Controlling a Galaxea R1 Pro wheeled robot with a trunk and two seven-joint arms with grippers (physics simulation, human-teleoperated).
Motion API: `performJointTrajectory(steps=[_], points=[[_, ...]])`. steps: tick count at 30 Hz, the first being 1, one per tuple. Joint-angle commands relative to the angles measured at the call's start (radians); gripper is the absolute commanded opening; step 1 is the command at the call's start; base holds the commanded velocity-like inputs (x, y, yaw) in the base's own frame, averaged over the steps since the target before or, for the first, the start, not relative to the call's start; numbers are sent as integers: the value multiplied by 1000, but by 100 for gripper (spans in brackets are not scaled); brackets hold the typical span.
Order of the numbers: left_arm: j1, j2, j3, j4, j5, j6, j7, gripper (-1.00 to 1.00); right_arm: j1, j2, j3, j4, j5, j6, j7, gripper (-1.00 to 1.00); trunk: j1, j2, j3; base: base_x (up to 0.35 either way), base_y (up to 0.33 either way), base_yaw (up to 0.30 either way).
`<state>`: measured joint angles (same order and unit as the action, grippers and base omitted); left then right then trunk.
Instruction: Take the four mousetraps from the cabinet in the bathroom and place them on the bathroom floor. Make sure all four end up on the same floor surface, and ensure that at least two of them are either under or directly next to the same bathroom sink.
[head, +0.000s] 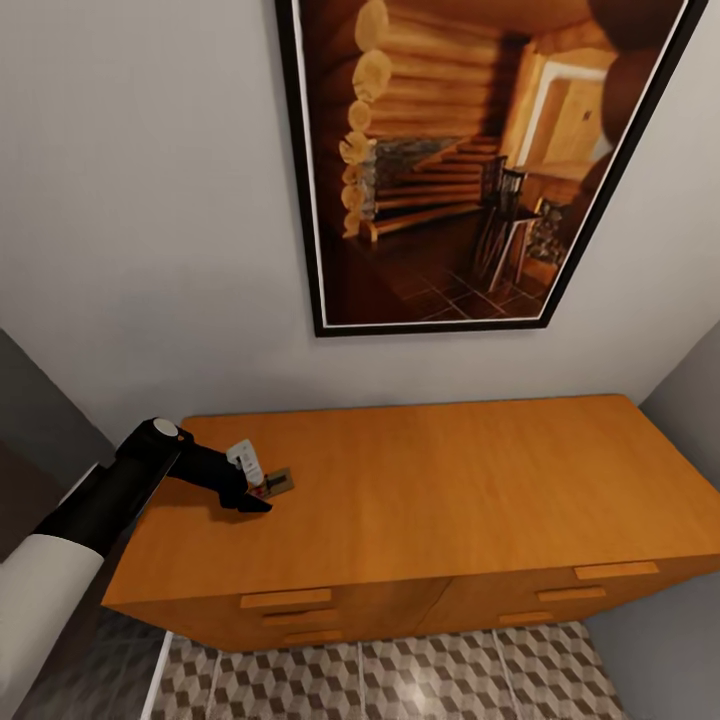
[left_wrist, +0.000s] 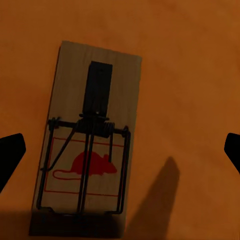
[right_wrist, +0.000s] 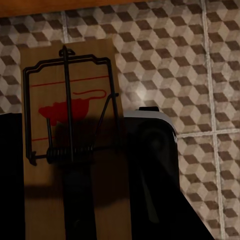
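The cabinet is filling the lower half of the head view, standing against the wall under a framed picture, its broad orange top lying bare apart from one mousetrap sitting near the left end. The bathroom floor is showing as a strip of cube-patterned tile in front of the drawers. The left gripper is hanging directly over that mousetrap with its jaws spread wide, the dark fingertips standing well apart on either side of the board. To grasp cleanly, the jaws should probably be centring more over the board, which is lying nearer one finger, and closing across its narrow width, clear of the wire spring. The top is offering plenty of open room rightward; the left edge is near. The right gripper is clamping a second mousetrap, hanging above the tiles.
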<state>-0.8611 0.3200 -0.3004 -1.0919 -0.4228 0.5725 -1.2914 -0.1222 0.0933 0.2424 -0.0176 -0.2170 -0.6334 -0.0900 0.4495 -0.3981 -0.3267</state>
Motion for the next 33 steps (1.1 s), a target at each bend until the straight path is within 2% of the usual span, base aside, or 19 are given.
performJointTrajectory(steps=[1,18,33], points=[[-1,1,-1,-1,-4,10,-5,100,-1,0,9,1,-8,-3,-2,-100,0,-2,-3,0,0,0],[-1,1,-2,3,-4,10,-5,100,-1,2,9,1,-8,-3,-2,-100,0,-2,-25,0,0,0],[-1,1,-2,16,-4,10,-5,100,-1,2,9,1,-8,-3,-2,-100,0,-2,-27,0,0,0]])
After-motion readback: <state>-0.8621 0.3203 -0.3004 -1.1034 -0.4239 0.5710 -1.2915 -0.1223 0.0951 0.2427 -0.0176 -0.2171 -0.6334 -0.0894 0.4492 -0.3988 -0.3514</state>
